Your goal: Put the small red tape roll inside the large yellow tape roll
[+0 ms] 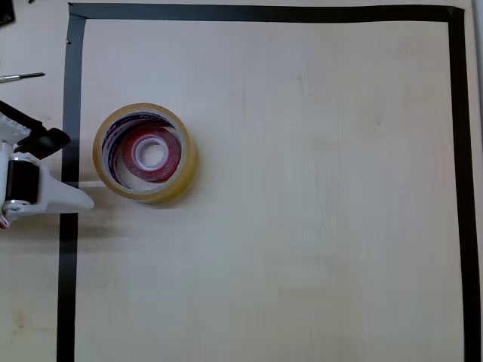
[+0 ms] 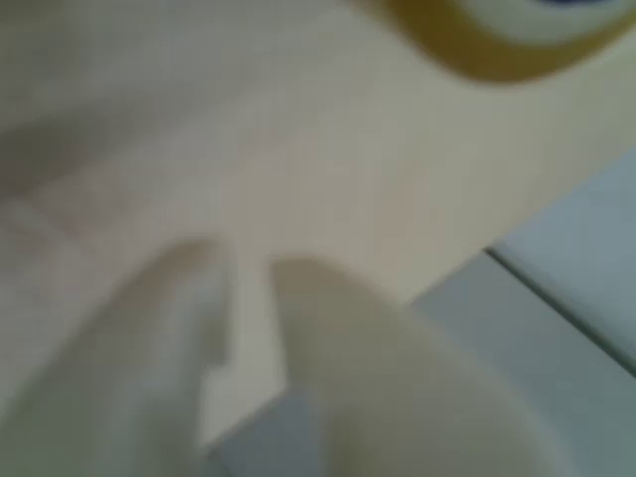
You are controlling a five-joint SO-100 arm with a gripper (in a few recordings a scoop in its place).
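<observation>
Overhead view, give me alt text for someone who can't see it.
A red roll lies inside the hole of a yellow roll near the left side of a pale wooden table framed by black tape. The white gripper sits at the left edge, apart from both rolls.

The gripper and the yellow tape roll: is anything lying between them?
In the overhead view, only bare table lies between the gripper and the large yellow tape roll.
</observation>
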